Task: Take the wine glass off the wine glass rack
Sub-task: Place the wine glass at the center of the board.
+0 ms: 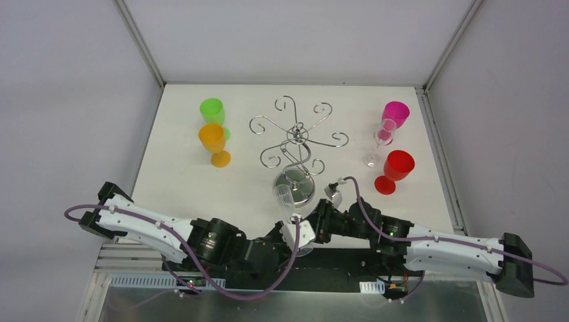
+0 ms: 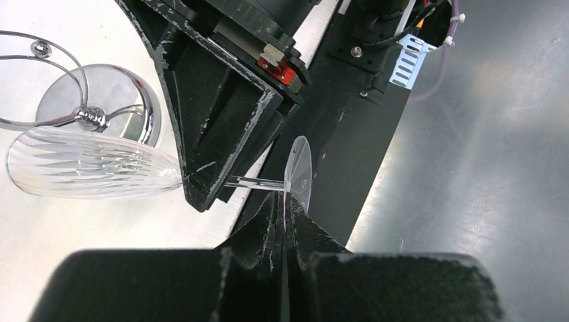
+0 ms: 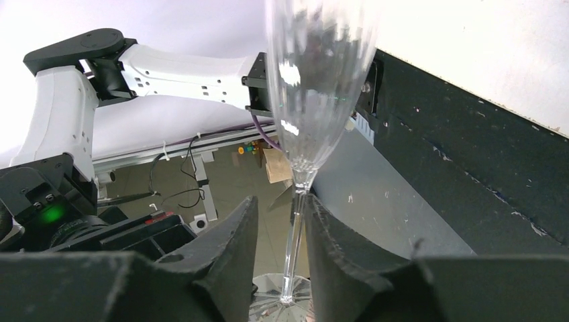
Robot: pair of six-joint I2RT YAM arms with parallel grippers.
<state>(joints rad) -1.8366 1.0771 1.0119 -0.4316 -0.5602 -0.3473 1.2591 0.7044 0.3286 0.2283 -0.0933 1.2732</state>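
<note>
The fluted wine glass (image 1: 284,200) is being held off the wine glass rack (image 1: 296,137), near its base. Its foot is being pinched by the left gripper (image 2: 284,211); its stem is being straddled by the right gripper (image 3: 282,215), whose jaws are part-spread.

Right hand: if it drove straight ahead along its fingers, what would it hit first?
The wine glass: its stem stands between the right hand's fingers, so it would likely reach the palm first, though depth is unclear.
</note>
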